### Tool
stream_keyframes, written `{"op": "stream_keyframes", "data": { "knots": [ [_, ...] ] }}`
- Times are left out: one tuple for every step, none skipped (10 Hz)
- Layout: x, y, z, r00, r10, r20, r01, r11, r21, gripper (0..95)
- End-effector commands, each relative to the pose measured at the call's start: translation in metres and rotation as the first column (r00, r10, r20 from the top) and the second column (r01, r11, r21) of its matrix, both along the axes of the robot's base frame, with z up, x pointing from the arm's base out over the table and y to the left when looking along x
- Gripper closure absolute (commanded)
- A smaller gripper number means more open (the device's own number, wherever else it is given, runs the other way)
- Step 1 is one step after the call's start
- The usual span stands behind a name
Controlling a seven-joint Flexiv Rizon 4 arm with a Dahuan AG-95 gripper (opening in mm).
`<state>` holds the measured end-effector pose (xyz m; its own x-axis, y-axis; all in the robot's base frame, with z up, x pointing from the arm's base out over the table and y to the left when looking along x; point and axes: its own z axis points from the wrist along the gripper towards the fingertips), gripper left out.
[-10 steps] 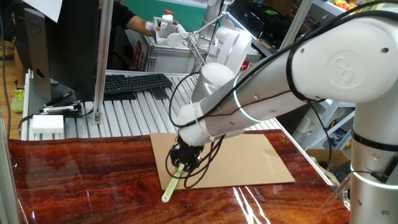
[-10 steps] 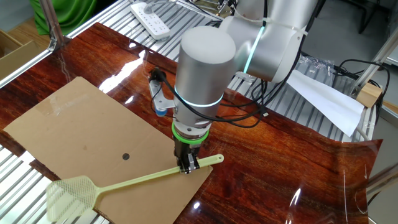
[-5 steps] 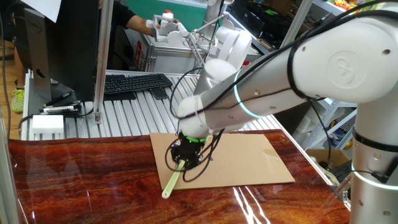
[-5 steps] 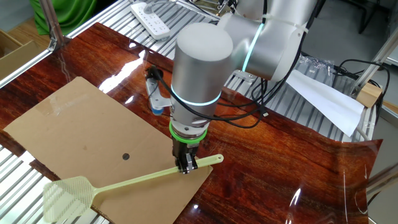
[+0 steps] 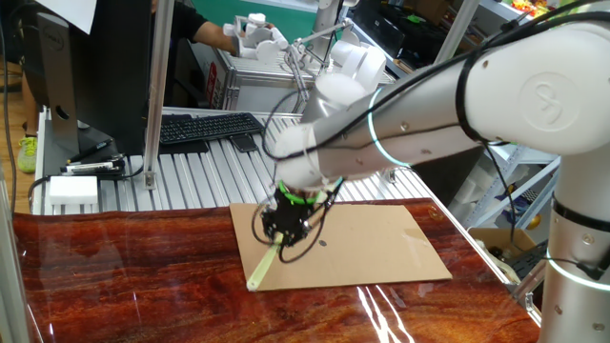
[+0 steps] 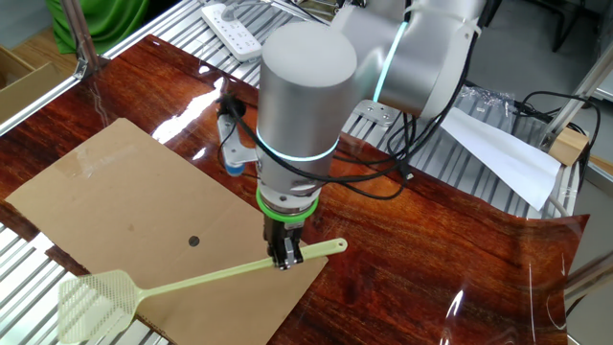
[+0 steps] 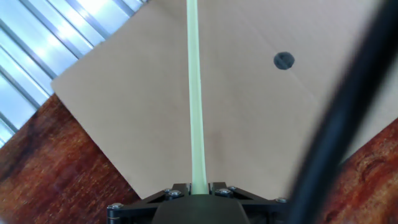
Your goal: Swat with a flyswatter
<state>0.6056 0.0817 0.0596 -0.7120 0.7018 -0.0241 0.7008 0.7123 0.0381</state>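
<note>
The flyswatter (image 6: 192, 285) is held by its handle near the tail end, the short stub of handle sticking out past the gripper (image 6: 284, 255) over the dark wood table (image 6: 402, 249). Its long thin shaft runs from there across the corner of the cardboard (image 6: 124, 201), and the mesh head (image 6: 93, 302) lies beyond the cardboard's edge, above the ribbed metal surface (image 6: 19, 240). Whether the head touches that surface or hangs over it cannot be told.

The gripper's jaws are clamped on the handle; in the hand view the pale shaft (image 7: 195, 106) comes straight out from between the black fingers (image 7: 171, 194) and runs up over the cardboard (image 7: 249, 124). A small dark dot (image 6: 193, 241) sits on the cardboard beside the shaft, apart from it.

In one fixed view the gripper (image 5: 282, 229) hangs over the cardboard's near left corner, the handle's tail (image 5: 261, 270) slanting down toward the table. A keyboard (image 5: 205, 127) lies well behind the cardboard
</note>
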Motion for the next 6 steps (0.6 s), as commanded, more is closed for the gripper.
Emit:
{"op": "stream_keyframes", "data": {
  "knots": [
    [0.003,0.006,0.014,1.000,-0.011,-0.022,0.011,1.000,0.002,95.0],
    [0.005,0.008,0.022,0.999,-0.025,-0.034,0.025,1.000,0.006,95.0],
    [0.006,0.010,0.026,0.999,-0.030,-0.041,0.030,1.000,0.006,95.0],
    [0.009,0.011,0.030,0.998,-0.033,-0.046,0.033,0.999,0.006,95.0],
    [0.011,0.012,0.033,0.998,-0.035,-0.048,0.035,0.999,0.005,95.0],
    [0.014,0.011,0.035,0.998,-0.042,-0.050,0.043,0.999,0.012,95.0]
  ]
}}
